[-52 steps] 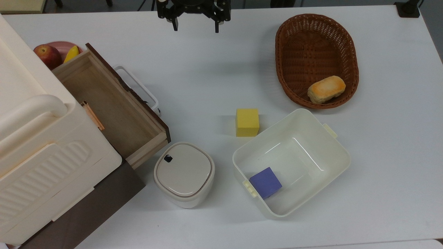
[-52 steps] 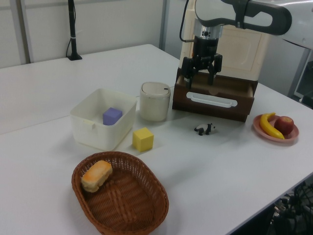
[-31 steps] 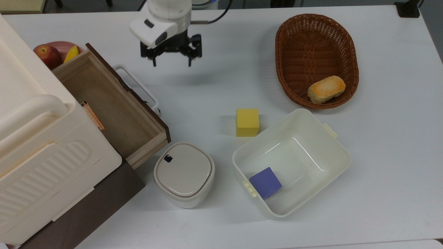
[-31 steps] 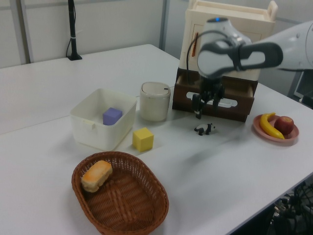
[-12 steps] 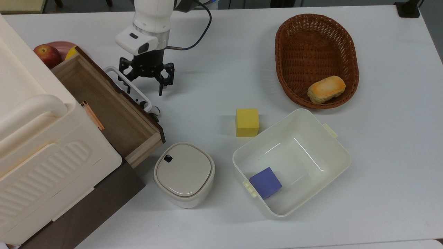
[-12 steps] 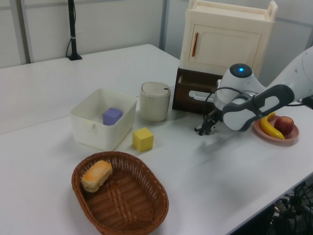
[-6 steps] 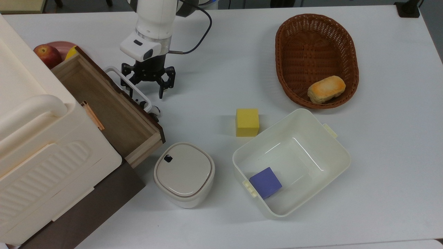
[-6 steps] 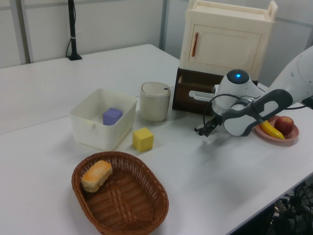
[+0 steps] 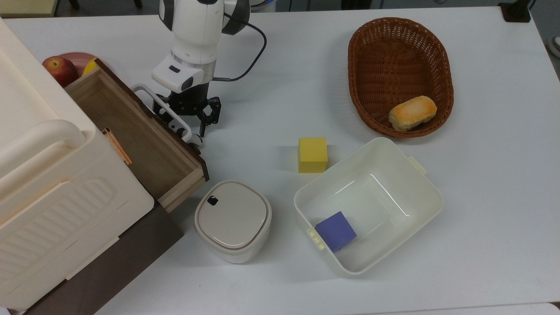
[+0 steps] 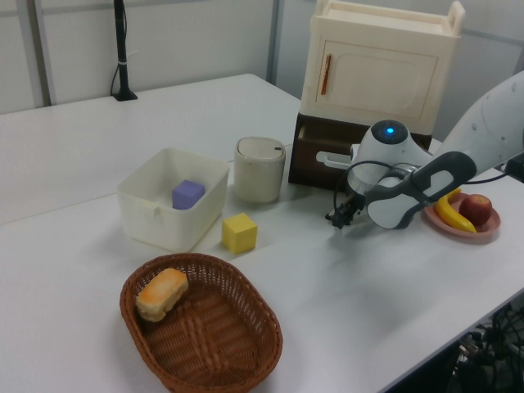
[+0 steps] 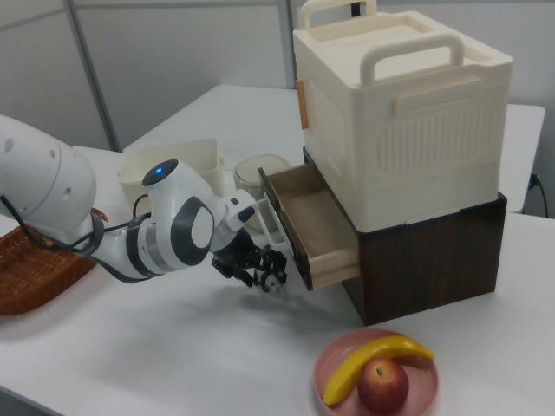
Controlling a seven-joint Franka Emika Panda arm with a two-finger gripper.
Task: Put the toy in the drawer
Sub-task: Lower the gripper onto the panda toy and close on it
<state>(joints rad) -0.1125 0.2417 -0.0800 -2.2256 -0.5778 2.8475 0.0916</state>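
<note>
Looking first for what hides, we find the toy (image 9: pixel 197 141) mostly covered: in the top view a small white-and-black bit shows just below the gripper (image 9: pixel 189 122), beside the drawer's white loop handle (image 9: pixel 162 106), on the table (image 9: pixel 481 183) and outside the drawer (image 9: pixel 131 131). In the right view the gripper (image 11: pixel 260 270) sits low at the drawer's front corner with a pale speck at its tips, and we cannot tell whether it is pinching the toy or merely spread around it; in the top view the black fingers (image 9: pixel 203 127) stand apart. In the left view the arm's body blocks the spot. The drawer stands pulled out under the cream cabinet (image 9: pixel 39 183), its wooden floor bare where we can see it. Counting, we see one yellow cube (image 9: pixel 313 155), one purple cube (image 9: pixel 336 230) inside one white tub (image 9: pixel 420 183), one lidded cream pot (image 9: pixel 232 218), one wicker basket (image 9: pixel 372 52) holding one bread roll (image 9: pixel 412 113), and one pink plate (image 11: pixel 334 360) bearing one banana (image 11: pixel 368 360) and one apple (image 11: pixel 383 385). We can read no writing or labels anywhere.
</note>
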